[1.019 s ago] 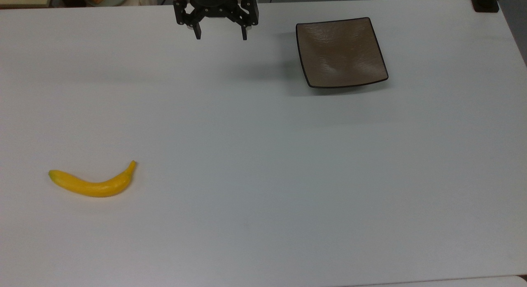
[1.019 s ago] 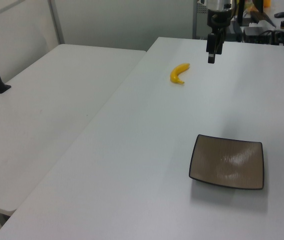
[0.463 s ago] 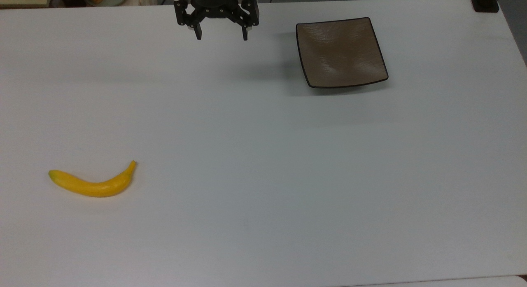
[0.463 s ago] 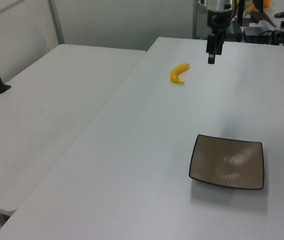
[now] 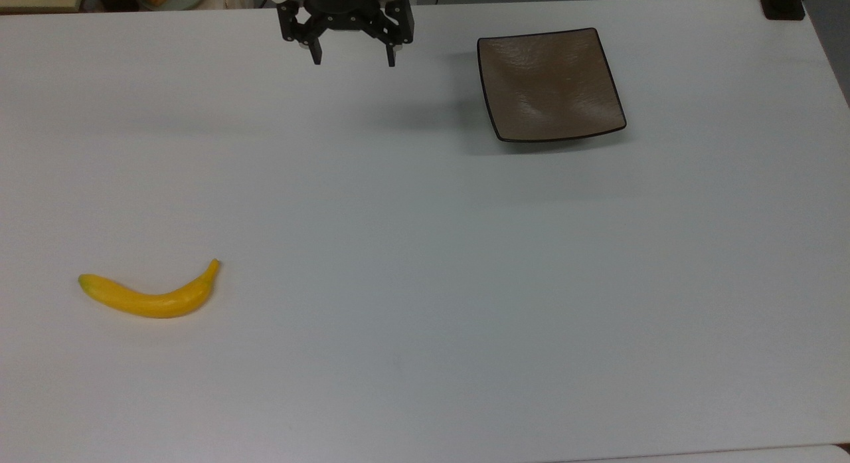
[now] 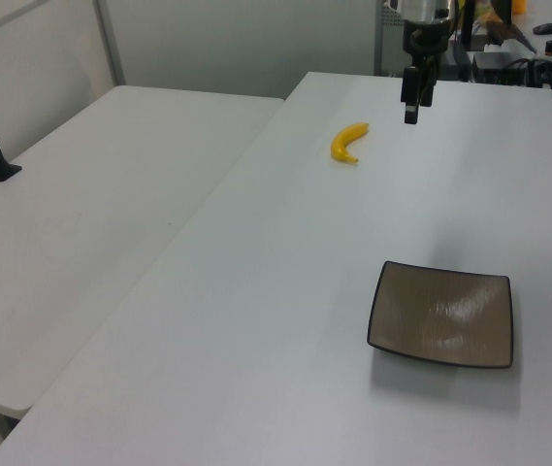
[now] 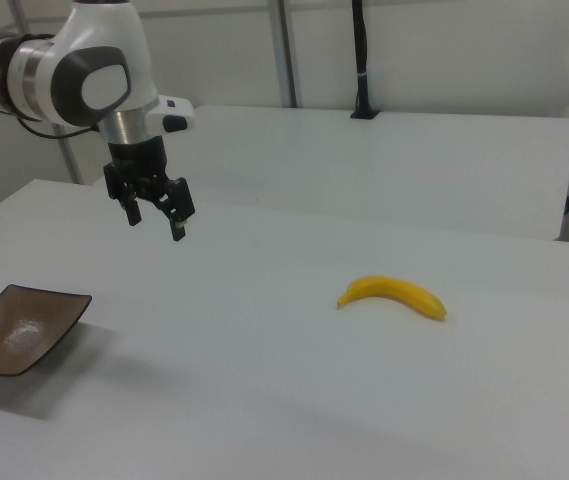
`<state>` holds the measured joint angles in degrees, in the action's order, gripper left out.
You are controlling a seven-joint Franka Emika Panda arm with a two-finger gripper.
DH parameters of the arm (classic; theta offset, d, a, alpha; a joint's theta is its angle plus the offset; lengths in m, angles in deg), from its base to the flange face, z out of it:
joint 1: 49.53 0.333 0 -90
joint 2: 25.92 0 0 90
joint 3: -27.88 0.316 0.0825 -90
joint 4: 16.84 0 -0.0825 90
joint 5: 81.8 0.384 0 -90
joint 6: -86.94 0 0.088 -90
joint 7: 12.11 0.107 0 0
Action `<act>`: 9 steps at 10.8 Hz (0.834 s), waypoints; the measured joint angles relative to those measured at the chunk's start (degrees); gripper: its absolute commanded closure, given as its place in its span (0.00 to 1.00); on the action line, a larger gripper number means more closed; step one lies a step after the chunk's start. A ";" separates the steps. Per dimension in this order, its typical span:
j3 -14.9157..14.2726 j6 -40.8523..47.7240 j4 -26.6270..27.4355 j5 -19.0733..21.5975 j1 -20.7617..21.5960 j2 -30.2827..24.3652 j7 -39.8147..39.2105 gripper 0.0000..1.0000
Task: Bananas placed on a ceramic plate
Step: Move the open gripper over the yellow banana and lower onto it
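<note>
Two things lie on the white worktop (image 5: 425, 250), and nothing stands between them or on the way to them. The bananas (image 5: 149, 294), in fact one curved yellow fruit with a greenish tip and a thin stem, lie flat in the lower left of the top view, well apart from the ceramic plate (image 5: 550, 84) in the upper right of the same view. In the right view the bananas (image 7: 392, 296) are right of centre and the plate (image 7: 22, 328) is at the lower left edge; in the left view the bananas (image 6: 348, 143) are in the upper middle and the plate (image 6: 442, 314) in the lower right. The plate is square, glossy, brown-grey, with a thin black rim and upturned edges, and it holds nothing. The black pincer (image 5: 352, 54) hangs above the worktop at the upper middle of the top view, released, its two fingers spread and gripping nothing; in the right view the pincer (image 7: 155, 224) is under a white and grey arm (image 7: 74, 72). A second white table (image 6: 81, 233) stands beside the worktop. I can read no writing or label.
</note>
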<state>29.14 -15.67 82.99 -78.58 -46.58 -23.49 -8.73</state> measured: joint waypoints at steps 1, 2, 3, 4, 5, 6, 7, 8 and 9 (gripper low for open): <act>-0.04 -0.23 0.00 0.00 -0.99 0.01 0.17 0.00; -0.07 -1.52 0.00 0.00 -2.11 0.04 0.49 0.00; -0.13 -3.70 0.00 0.00 -3.14 0.14 0.65 0.00; -0.37 -6.14 0.01 0.00 -4.23 0.36 1.06 0.00; -0.65 -8.05 0.04 0.00 -5.22 0.85 1.36 0.00; -0.87 -9.84 0.05 0.00 -6.42 2.11 1.67 0.00; -1.00 -12.10 -0.14 0.01 -7.56 4.05 2.84 0.00; -1.12 -15.22 -0.66 0.00 -8.75 6.64 5.41 0.00; -1.19 -18.57 -1.35 0.00 -9.89 9.04 8.15 0.00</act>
<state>27.95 -34.24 81.64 -78.58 -56.47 -14.44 -0.59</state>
